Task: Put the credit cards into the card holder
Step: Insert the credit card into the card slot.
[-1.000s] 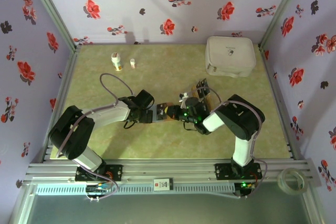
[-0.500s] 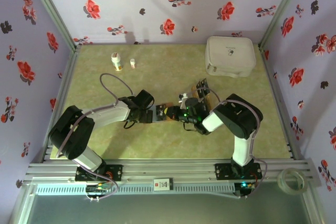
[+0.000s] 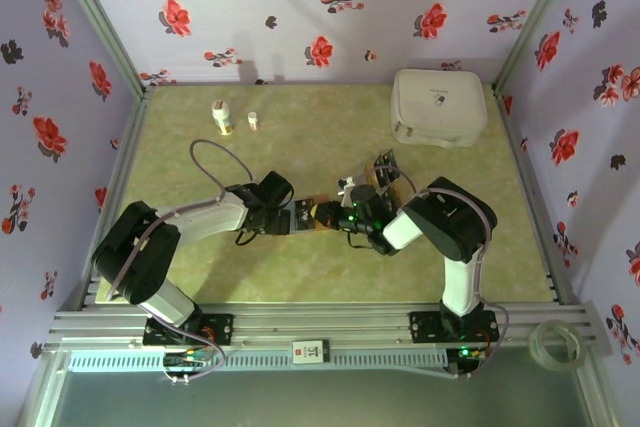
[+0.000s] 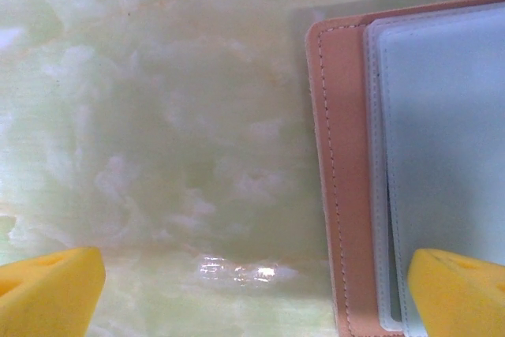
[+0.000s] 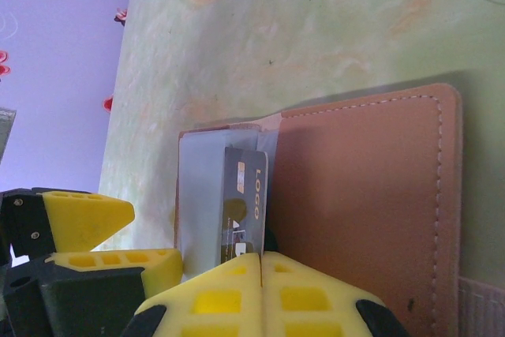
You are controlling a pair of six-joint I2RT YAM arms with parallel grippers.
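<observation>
Plainly, the only readable writing is "LOGO", in pale letters along the face of the dark credit card (image 5: 243,199), next to a gold chip-like patch. The right gripper (image 5: 260,262) has its yellow fingers pressed fully together, pinching that card's near end. The card reaches forward from the tips over the pale grey-blue lining of the card holder (image 5: 363,195); whether it sits inside a pocket I cannot tell. The holder is reddish-brown and leather-like, with light stitching round its rounded edge, and lies flat on the green marbled table (image 4: 158,116) just ahead of those jaws. The left gripper (image 4: 252,293) is spread wide and holds nothing, one tip over the lining and the other over bare table. The other cards (image 3: 388,169) lie behind the right gripper's jaws.
</observation>
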